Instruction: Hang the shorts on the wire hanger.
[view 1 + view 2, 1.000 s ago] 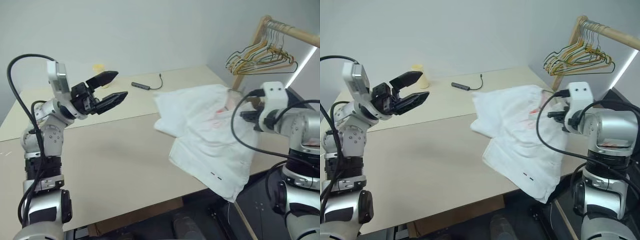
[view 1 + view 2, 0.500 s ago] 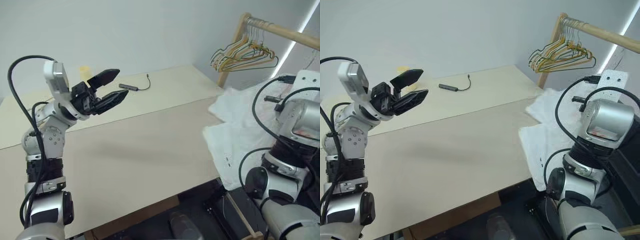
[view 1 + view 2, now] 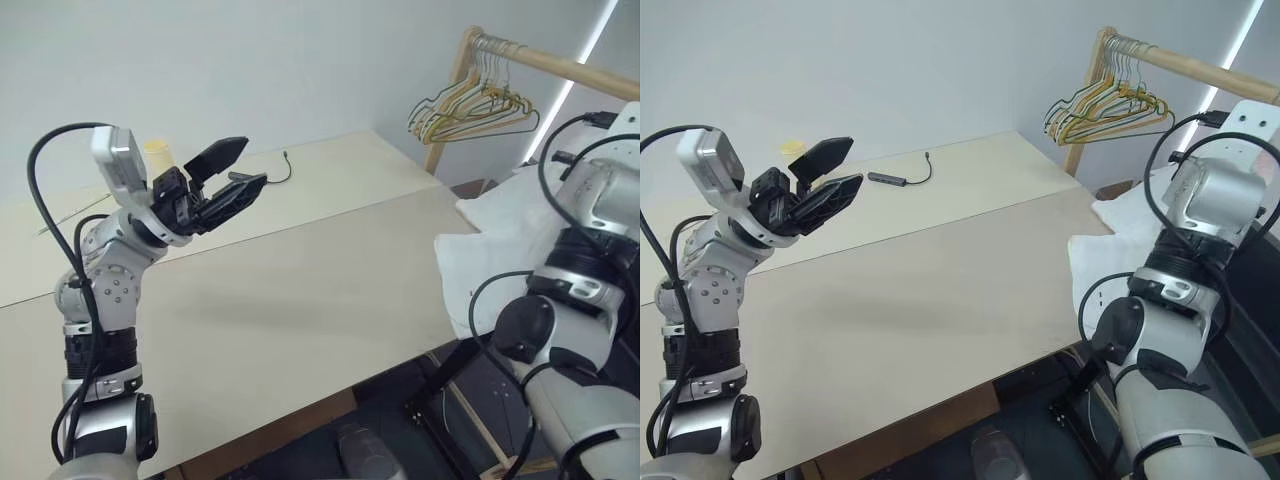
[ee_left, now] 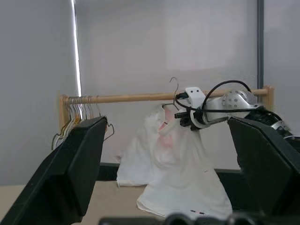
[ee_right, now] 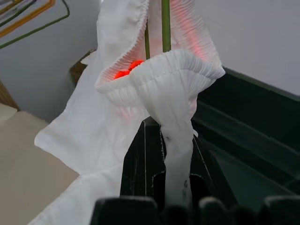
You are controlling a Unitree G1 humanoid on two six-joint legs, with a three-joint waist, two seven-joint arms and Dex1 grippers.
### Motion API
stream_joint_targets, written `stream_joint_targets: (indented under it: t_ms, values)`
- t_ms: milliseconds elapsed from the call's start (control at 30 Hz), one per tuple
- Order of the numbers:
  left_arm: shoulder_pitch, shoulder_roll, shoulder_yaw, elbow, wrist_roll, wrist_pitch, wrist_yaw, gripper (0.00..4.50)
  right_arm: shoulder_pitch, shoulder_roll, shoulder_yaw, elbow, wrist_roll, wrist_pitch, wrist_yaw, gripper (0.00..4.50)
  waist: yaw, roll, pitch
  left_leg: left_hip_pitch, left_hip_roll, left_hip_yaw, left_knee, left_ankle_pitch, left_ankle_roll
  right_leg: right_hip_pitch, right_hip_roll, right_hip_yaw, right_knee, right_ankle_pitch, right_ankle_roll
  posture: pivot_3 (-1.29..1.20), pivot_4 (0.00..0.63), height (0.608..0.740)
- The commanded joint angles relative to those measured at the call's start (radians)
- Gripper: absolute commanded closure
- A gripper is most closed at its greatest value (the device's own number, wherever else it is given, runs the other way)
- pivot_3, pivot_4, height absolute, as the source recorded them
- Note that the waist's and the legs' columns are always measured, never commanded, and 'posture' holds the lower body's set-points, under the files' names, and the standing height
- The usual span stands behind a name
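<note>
The shorts point(image 4: 174, 173) hung in the air at the right side of the scene, off the worktop point(image 3: 300, 290) edge, w/ only the lowest cloth near the worktop's right border. The right tool point(image 4: 185, 121) was pinched shut on the gathered waistband, and the cloth dropped down from that grip in long folds. In the right wrist view a strip of waistband point(image 5: 177, 154) ran straight from between the fingers up to a puckered opening, where a red-pink glow showed inside the fabric.

The wire hanger point(image 5: 165, 23) showed as a thin olive stem rising out of the waistband opening, so the shorts sat around it at the top. In the left wrist view its hook point(image 4: 175, 86) stood just above the right tool, close to the wooden rail point(image 4: 140, 98); I could not tell if the hook touched the rail. A bunch of other hangers point(image 3: 465, 105) hung at the far end of the same rail, well apart from the shorts.

The left tool point(image 3: 235, 175) was held up over the left part of the worktop, fingers spread wide and holding nothing, pointing toward the rail side. A small cable w/ adapter point(image 3: 895, 178) and a yellowish cup point(image 3: 155, 152) lay at the back of the worktop.
</note>
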Motion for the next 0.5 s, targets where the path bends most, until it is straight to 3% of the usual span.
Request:
stream_joint_targets:
  t_ms: [33,500]
  values:
    - [-0.004,-0.006,0.026,-0.041,-0.034,-0.007,0.016,0.03,-0.075,-0.054,-0.02,0.09,0.035,-0.109,-0.05,4.5,0.0,0.0,0.0,0.0,0.0,0.0,0.0,0.0,0.0,0.001,0.0,0.0,-0.001,0.0,0.0,-0.31,0.0,0.74]
    - [0.004,-0.001,0.013,-0.054,-0.03,-0.007,0.029,0.03,-0.224,-0.232,-0.182,0.57,0.279,-0.168,-0.152,4.5,0.002,0.0,0.0,-0.001,0.0,0.003,-0.004,-0.001,0.001,0.003,0.002,0.002,-0.013,0.003,0.003,-0.31,0.0,0.74]
